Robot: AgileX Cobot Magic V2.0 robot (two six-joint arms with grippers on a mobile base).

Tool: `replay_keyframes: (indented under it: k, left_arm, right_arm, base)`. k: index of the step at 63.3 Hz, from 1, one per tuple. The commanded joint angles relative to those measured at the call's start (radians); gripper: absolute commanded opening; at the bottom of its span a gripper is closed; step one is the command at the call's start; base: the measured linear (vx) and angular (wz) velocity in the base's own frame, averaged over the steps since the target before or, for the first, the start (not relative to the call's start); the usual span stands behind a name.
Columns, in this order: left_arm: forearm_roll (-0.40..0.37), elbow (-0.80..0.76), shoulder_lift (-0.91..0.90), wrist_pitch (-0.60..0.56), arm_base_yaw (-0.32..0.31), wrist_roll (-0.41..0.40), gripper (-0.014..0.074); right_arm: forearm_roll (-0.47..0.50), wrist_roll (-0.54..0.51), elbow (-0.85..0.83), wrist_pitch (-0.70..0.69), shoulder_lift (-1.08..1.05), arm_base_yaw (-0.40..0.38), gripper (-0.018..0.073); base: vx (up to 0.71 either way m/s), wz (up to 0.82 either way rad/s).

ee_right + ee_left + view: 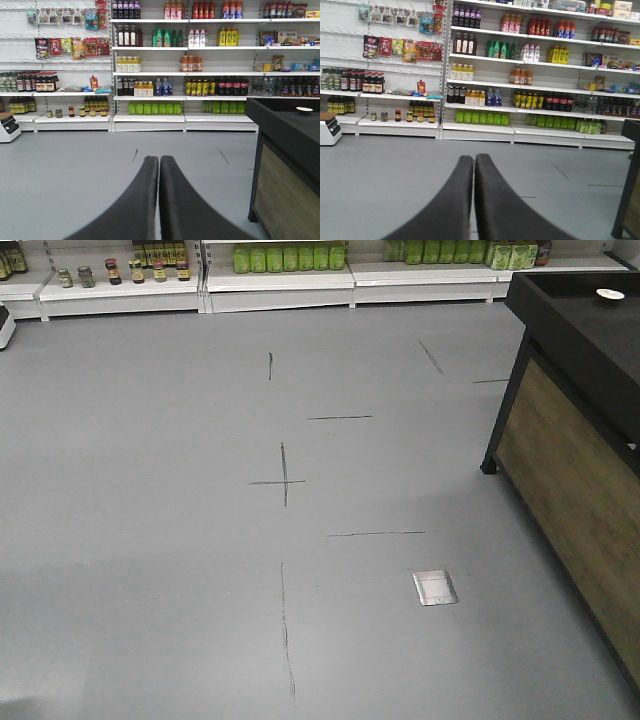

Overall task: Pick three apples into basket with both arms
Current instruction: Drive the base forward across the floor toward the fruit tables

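The left gripper (474, 159) is caught by its wrist camera with both dark fingers (451, 205) pressed together at the tips. Nothing is held between them, and they are pointed out over the grey floor (380, 175) towards the shop shelving (520, 131). The same is shown on the other side: the right gripper (159, 159) is closed as well, its curved fingers (185, 205) are touching near the tips, and nothing is gripped. Rows of green bottles (482, 118) are lined up on the lowest shelf, small jars (418, 118) are stood in the bay to their left, and a white device (329, 131) is seen on the floor at the far left. In the right wrist view a black counter (285, 125) with a wood-panelled side is picked out at the right, well apart from the gripper, and a small white dish (304, 109) is set on its top. From the front-facing camera the floor is taken in: a dark cross mark (284, 481) is drawn near the middle, and a metal floor plate (435, 588) is set flush, nearer the counter. Where the three apples and the basket lie cannot be told from these views.
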Motion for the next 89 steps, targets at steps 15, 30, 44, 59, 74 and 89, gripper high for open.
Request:
replay_keyframes:
  k: [15, 30, 44, 59, 74, 89]
  left_arm:
    - [-0.009, 0.022, -0.014, -0.074, -0.001, -0.006, -0.0006]
    - [-0.009, 0.022, -0.014, -0.074, -0.001, -0.006, -0.0006]
    - [-0.009, 0.022, -0.014, -0.074, -0.001, -0.006, -0.0006]
    - [-0.009, 0.022, -0.014, -0.074, -0.001, -0.006, -0.0006]
    - [-0.009, 0.022, -0.014, -0.074, -0.001, -0.006, -0.0006]
    - [-0.009, 0.022, -0.014, -0.074, -0.001, -0.006, -0.0006]
  right_arm:
    - [-0.009, -0.005, 0.014, -0.073, -0.011, -0.004, -0.0009]
    - [-0.009, -0.005, 0.014, -0.073, -0.011, -0.004, -0.0009]
    - [-0.009, -0.005, 0.014, -0.073, -0.011, -0.004, -0.0009]
    - [-0.009, -0.005, 0.014, -0.073, -0.011, -0.004, -0.0009]
    - [-0.009, -0.005, 0.014, -0.073, -0.011, -0.004, -0.0009]
    - [-0.009, -0.005, 0.014, -0.073, -0.011, -0.004, -0.0009]
  base:
    - [0.16, -0.02]
    - [0.16, 0.01]
    - [0.16, 0.01]
    - [0.16, 0.01]
    - [0.16, -0.01]
    - [0.15, -0.13]
